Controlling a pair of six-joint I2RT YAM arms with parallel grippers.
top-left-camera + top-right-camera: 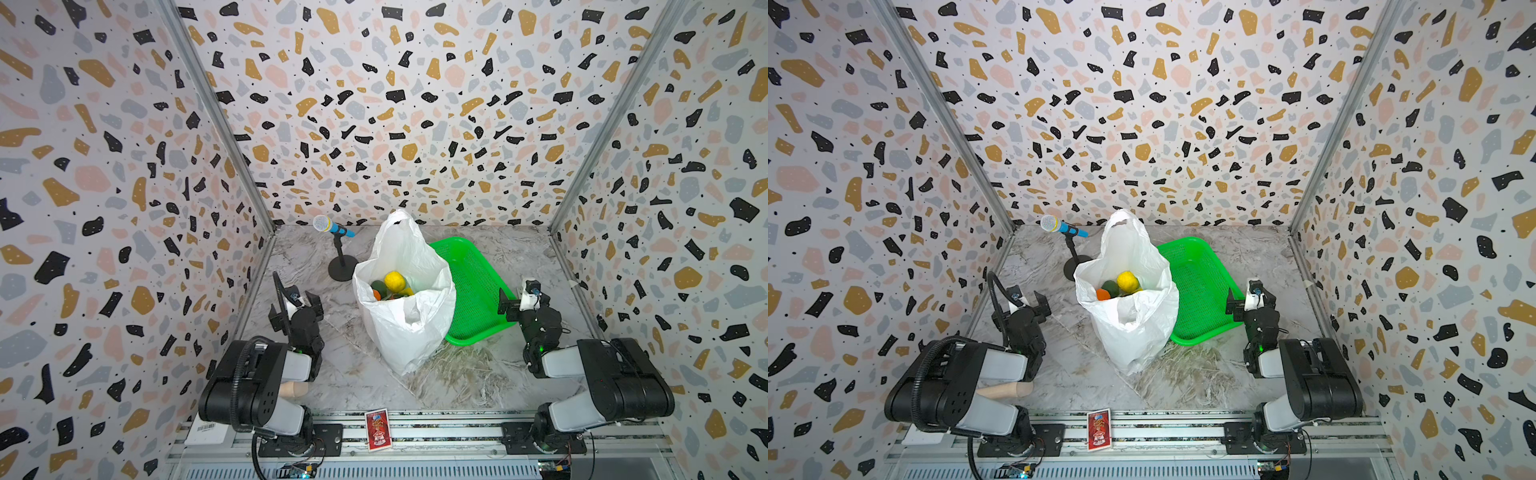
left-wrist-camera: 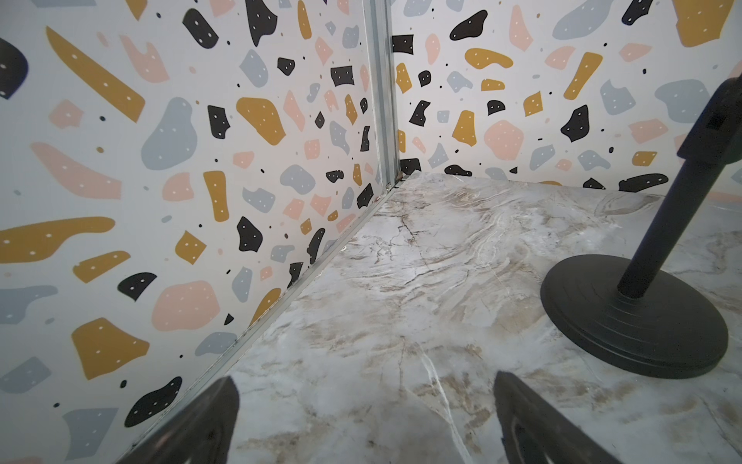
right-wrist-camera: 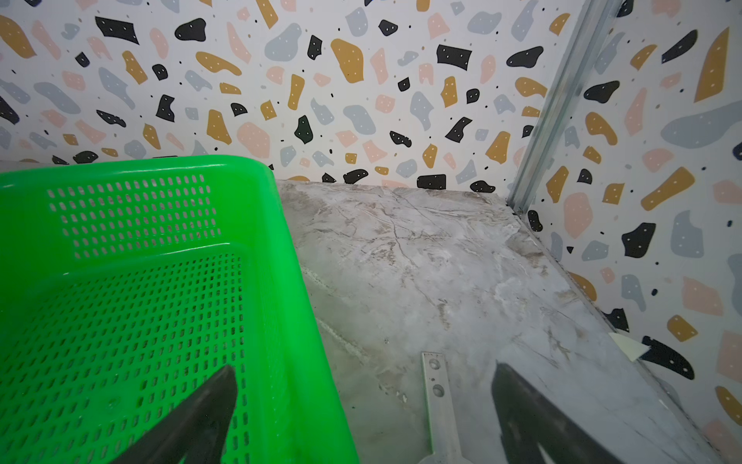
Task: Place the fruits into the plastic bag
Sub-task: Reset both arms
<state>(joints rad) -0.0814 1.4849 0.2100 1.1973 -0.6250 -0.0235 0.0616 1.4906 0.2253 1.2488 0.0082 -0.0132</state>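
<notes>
The left gripper point(image 1: 296, 306) is hanging wide open and holding nothing, its dark fingers point(image 2: 200, 426) spreading apart over the bare marble table point(image 2: 401, 281). Just ahead of it and to its right, the round black base of a microphone stand point(image 2: 634, 321) is sitting on the table, carrying a blue microphone point(image 1: 332, 226) with a white head tilted at the top. Further to this gripper's right, near the table's middle, the plastic bag point(image 1: 409, 328) is standing upright with its mouth gaping and a handle loop sticking up at the far side. The fruits are lying inside it: in both top views a yellow lemon point(image 1: 1128, 281) is sitting on top, with a dark green avocado point(image 1: 1111, 286) and an orange point(image 1: 1103, 294) beside it; the pieces underneath are too hidden to name. The right gripper point(image 1: 524, 303) is also standing wide open and holding nothing. In its wrist view one finger point(image 3: 192, 422) is showing over the mesh of the green tray point(image 3: 281, 261) and the other over the table; contact can't be told. The tray is lying just left of this gripper, between it and the bag, touching the bag's side. A thin metal strip point(image 3: 435, 385) is lying on the table between these fingers. Behind both grippers, a red card point(image 1: 378, 430) is lying on the front rail.
</notes>
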